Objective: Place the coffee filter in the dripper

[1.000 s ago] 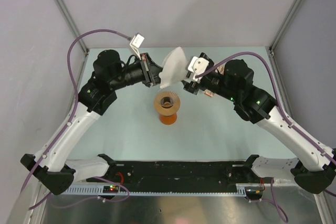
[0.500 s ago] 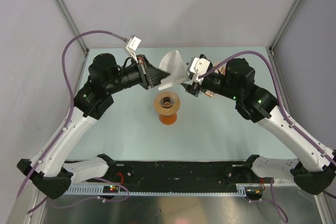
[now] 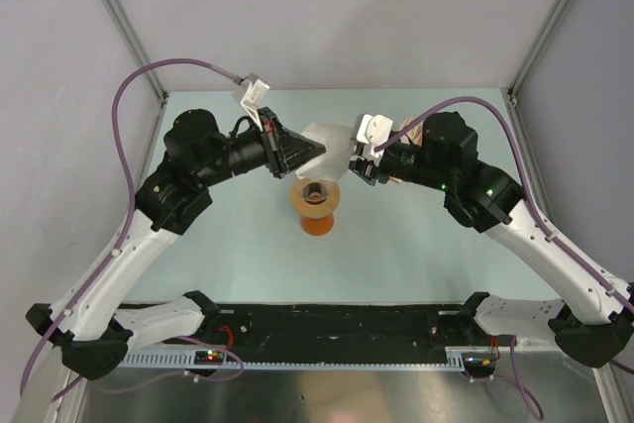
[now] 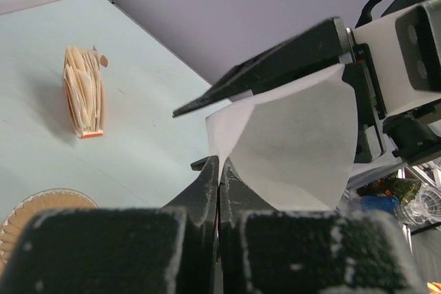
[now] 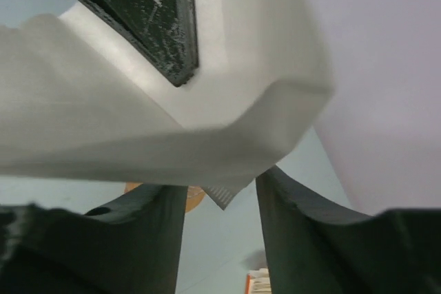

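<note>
The coffee filter is a thin white paper cone held in the air just behind and above the dripper, a tan ring with a dark hole. My left gripper is shut on the filter's edge; in the left wrist view the jaws pinch its lower corner, and the filter fans up to the right. My right gripper is open, with its fingers astride the filter's far side. In the right wrist view the filter hangs over the open jaws.
The dripper sits on an orange vessel at the table's middle. A ribbed tan-and-white stack of filters stands on the table behind, mostly hidden under the right arm in the top view. Grey walls close the back and sides.
My left gripper has swung the filter down and flatter, closer over the dripper. The right gripper has stayed at the filter's right edge, shifting slightly.
</note>
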You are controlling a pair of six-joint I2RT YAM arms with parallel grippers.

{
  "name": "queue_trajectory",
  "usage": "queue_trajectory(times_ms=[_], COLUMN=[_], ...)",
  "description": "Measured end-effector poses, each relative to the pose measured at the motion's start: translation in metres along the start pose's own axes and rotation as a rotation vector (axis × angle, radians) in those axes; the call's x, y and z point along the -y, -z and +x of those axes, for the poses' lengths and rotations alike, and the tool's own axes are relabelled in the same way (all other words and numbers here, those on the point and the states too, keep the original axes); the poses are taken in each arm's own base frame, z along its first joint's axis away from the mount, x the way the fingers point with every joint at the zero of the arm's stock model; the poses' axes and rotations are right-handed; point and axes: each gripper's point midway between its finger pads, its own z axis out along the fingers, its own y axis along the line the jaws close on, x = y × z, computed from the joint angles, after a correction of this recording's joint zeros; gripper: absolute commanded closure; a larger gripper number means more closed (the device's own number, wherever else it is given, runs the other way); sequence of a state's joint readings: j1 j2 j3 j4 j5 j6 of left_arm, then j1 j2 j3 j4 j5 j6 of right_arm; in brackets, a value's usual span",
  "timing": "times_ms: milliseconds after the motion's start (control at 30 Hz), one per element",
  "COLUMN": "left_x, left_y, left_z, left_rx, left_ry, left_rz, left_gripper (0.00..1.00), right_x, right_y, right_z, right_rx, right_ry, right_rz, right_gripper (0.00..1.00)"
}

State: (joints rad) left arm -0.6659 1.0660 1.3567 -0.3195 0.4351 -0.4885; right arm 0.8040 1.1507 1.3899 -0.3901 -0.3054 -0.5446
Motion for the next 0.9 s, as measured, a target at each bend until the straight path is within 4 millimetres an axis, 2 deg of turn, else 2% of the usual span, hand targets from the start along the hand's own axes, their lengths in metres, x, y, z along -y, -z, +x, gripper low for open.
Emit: queue_trajectory(times_ms=[233,467,633,733,900], left_x=[-0.005,-0.016,-0.031,-0.046,-0.071], left_y=[-0.001,0.001,0.007,0.015,0.030], left_z=[-0.002,-0.002,0.007,0.024,0.057], left_rx=[0.013,0.019,-0.014,-0.084,-0.236], left_ry=[-0.002,-0.012,-0.040,-0.073,-0.133], left_rz=[-0.027,-0.088,-0.169,-0.232,-0.331], left_gripper=[1.00,1.00,1.00,1.00,1.00], right_x=[-0.006,-0.008,-0.003,0.006,0.015], right_y=[0.003,0.010,0.019,0.029,0.048], right_z=[-0.002,0.000,0.012,0.026,0.046], right_rx=[0.015,0.012,-0.025,-0.069,-0.135], right_ry=[0.009,0.005,-0.051,-0.122,-0.266], right_rz=[-0.041,-0.060,-0.047,-0.012,0.043], right_gripper=[0.63,0.35,0.21,0.17,0.14])
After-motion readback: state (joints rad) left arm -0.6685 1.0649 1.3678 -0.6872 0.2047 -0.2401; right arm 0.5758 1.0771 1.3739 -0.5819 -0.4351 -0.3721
